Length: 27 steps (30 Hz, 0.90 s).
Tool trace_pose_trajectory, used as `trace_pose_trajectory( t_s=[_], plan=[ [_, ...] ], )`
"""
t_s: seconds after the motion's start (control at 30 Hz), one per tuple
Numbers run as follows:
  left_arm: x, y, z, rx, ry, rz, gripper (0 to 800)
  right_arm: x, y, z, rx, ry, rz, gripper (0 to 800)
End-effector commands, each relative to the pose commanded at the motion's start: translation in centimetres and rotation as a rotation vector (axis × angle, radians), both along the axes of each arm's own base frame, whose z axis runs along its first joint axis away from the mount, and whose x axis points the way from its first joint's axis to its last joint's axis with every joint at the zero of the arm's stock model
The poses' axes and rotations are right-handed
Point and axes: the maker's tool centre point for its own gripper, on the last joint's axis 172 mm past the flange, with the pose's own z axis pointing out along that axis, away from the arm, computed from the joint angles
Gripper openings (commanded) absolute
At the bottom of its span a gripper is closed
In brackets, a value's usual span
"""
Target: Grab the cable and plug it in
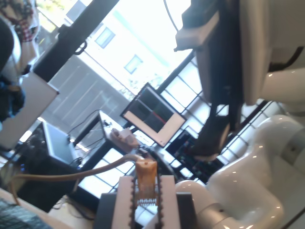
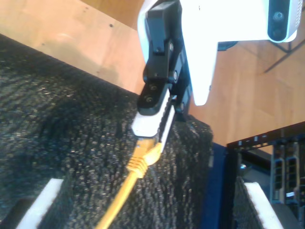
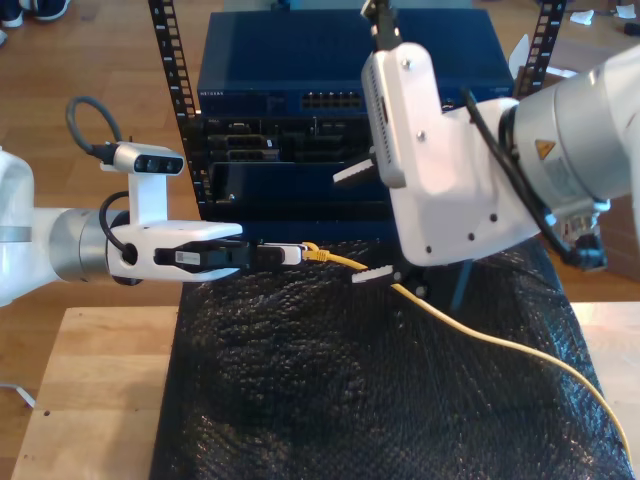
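Observation:
The yellow cable (image 3: 480, 335) runs across the black mat from the exterior view's right edge up to my first gripper (image 3: 292, 253). That gripper reaches in from the exterior view's left and is shut on the cable's plug (image 3: 315, 255). In the first wrist view the plug (image 1: 145, 183) sits upright between my first gripper's pads (image 1: 124, 200). The second wrist view looks down on my first gripper (image 2: 150, 136), the plug (image 2: 145, 155) and the cable (image 2: 121, 200). My second gripper (image 3: 362, 222) hangs open just beyond the plug, with nothing between its fingers (image 2: 45, 202).
A dark blue equipment rack (image 3: 340, 100) with rows of ports stands behind the mat (image 3: 330, 390), and it also shows as the rack (image 2: 281, 162) in the second wrist view. The mat lies on a wooden table (image 3: 90, 400). My second arm's white body (image 1: 252, 181) looms close in front of my first gripper.

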Motion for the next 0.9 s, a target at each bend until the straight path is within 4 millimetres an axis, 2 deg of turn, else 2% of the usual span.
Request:
trace_pose_trajectory(
  t_s=[0.13,0.4,0.53,0.9],
  plan=[
    [-0.1,0.2,1.5,-0.063,0.019,-0.016,7,-0.1,1.0,-0.1,0.001,-0.048,0.020,796],
    [-0.9,0.4,2.7,-0.108,0.055,-0.057,7,-0.1,1.5,1.4,0.028,-0.138,0.015,794],
    [-0.8,0.7,4.1,-0.172,0.064,-0.062,7,-0.1,2.0,2.1,0.046,-0.181,0.007,793],
    [-1.0,1.1,4.3,-0.205,0.110,-0.090,6,-0.7,3.6,3.4,0.072,-0.241,0.025,779]
  ],
)
